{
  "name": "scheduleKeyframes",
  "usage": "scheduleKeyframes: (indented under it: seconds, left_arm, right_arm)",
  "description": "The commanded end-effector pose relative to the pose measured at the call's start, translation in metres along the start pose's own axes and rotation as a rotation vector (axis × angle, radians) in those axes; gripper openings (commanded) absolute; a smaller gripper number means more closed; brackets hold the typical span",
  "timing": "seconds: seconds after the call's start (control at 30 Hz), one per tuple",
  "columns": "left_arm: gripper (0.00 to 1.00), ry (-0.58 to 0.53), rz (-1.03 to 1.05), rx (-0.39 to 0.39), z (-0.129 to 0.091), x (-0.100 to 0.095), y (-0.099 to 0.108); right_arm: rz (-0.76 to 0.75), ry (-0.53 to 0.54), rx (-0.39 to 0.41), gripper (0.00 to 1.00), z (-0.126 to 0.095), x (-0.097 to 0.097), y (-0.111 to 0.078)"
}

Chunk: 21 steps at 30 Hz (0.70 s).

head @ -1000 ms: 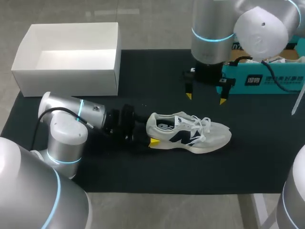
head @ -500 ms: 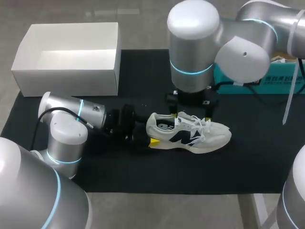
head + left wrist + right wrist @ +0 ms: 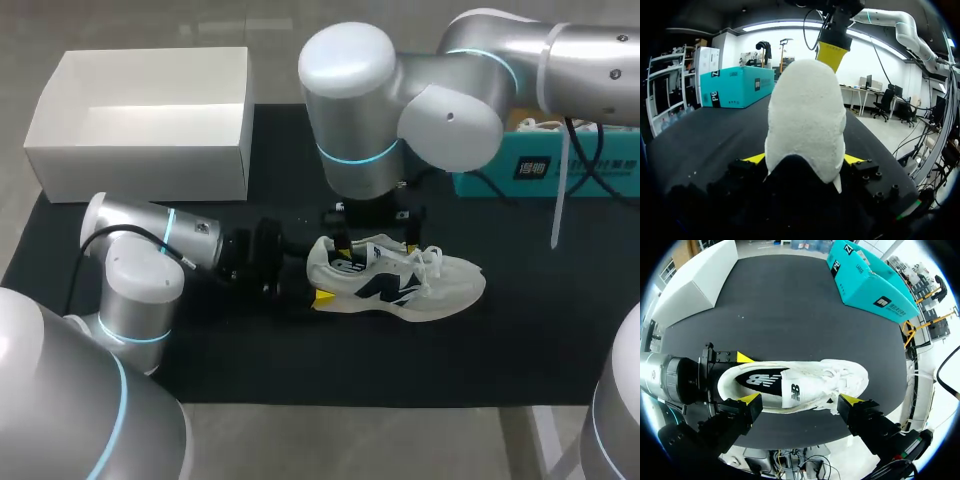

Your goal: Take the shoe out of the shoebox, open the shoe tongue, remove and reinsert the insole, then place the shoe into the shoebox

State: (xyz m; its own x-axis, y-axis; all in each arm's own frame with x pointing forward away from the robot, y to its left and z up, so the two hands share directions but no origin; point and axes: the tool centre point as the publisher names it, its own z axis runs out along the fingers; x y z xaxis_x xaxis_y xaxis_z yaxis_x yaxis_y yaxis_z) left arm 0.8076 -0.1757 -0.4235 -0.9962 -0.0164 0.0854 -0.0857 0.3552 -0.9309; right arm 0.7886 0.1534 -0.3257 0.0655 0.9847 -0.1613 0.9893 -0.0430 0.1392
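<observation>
My left end effector (image 3: 804, 160) is closed on the heel of the white mesh sneaker with dark side markings (image 3: 400, 280), one yellow tip pressed against each side of it. The sneaker stands upright on its sole on the black mat (image 3: 300, 360) covering the bench, toe pointing away from my left arm. My right end effector (image 3: 800, 400) hangs above the sneaker with its fingers spread wide and nothing gripped between them. One tip is over the collar and the other over the laces; I cannot tell whether either touches. The dark insole (image 3: 760, 380) lies inside the shoe behind the white tongue (image 3: 792, 392). The open white cardboard shoebox (image 3: 140, 170) sits at the mat's far left corner, well apart from the sneaker, and a teal cardboard box (image 3: 560, 170) sits at the far right.
</observation>
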Motion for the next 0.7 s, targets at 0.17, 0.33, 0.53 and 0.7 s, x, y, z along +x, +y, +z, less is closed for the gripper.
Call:
scheduleKeyframes:
  seconds: [0.17, 0.33, 0.53, 0.7]
  left_arm:
    - [0.00, -0.002, 0.001, 0.001, 0.000, 0.000, 0.000]
    - [0.00, -0.002, 0.001, 0.001, 0.000, 0.000, 0.000]
    - [0.00, -0.002, 0.001, 0.001, 0.000, 0.000, 0.000]
    - [0.00, -0.002, 0.001, 0.001, 0.000, 0.000, 0.000]
  right_arm:
    - [-0.033, -0.108, 0.027, 1.00, 0.012, 0.011, 0.005]
    - [-0.025, -0.174, 0.057, 1.00, 0.017, 0.000, 0.005]
    - [-0.001, -0.232, 0.085, 0.78, 0.018, -0.014, 0.006]
    - [0.025, -0.248, 0.095, 0.37, 0.017, -0.026, 0.005]
